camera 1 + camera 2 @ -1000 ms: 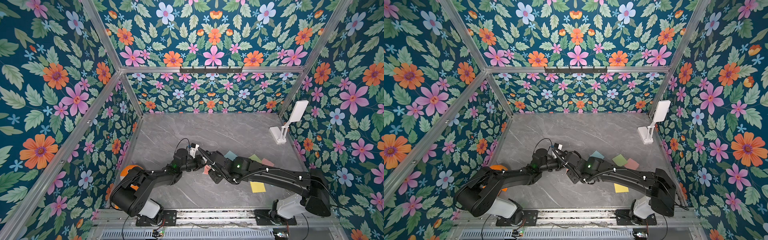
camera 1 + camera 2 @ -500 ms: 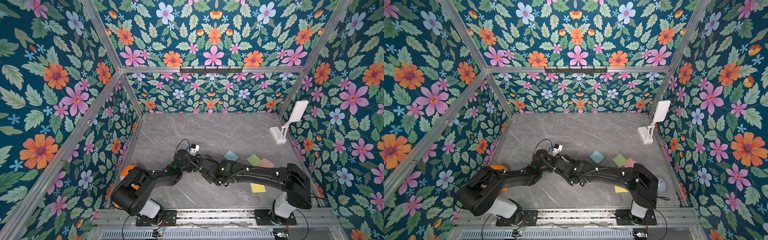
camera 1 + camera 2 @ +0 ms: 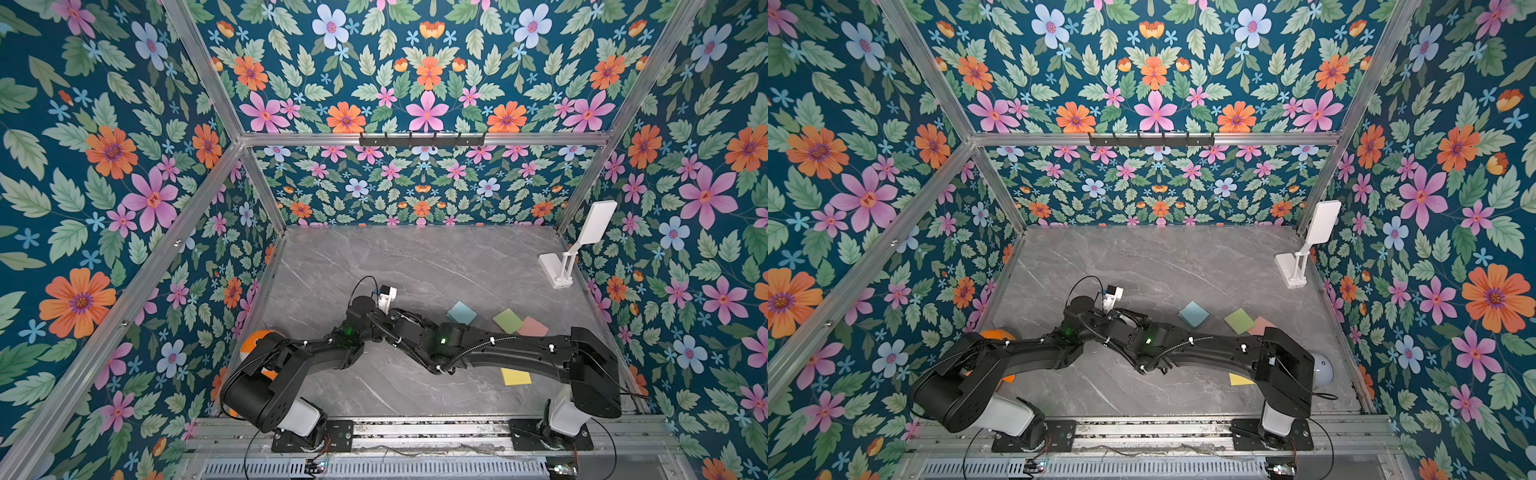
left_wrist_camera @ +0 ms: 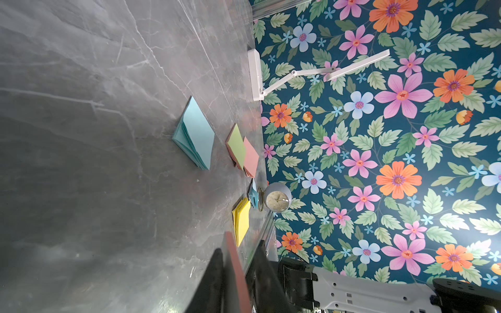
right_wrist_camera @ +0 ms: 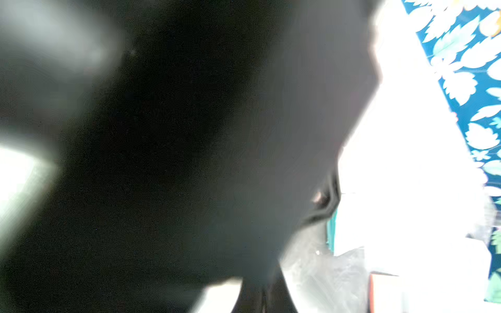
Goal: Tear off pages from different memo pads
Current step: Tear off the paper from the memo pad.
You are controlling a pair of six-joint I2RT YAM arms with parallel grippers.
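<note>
Black right arm (image 3: 1221, 353) partly hides the yellow memo pad (image 3: 1239, 379).

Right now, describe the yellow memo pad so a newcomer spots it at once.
On the grey marble table, find the white stand by the right wall. Toward the front rail from it lie a blue pad, green pad and pink pad in a row. The yellow memo pad lies nearer the rail, past the right arm: the only yellow square.
</note>
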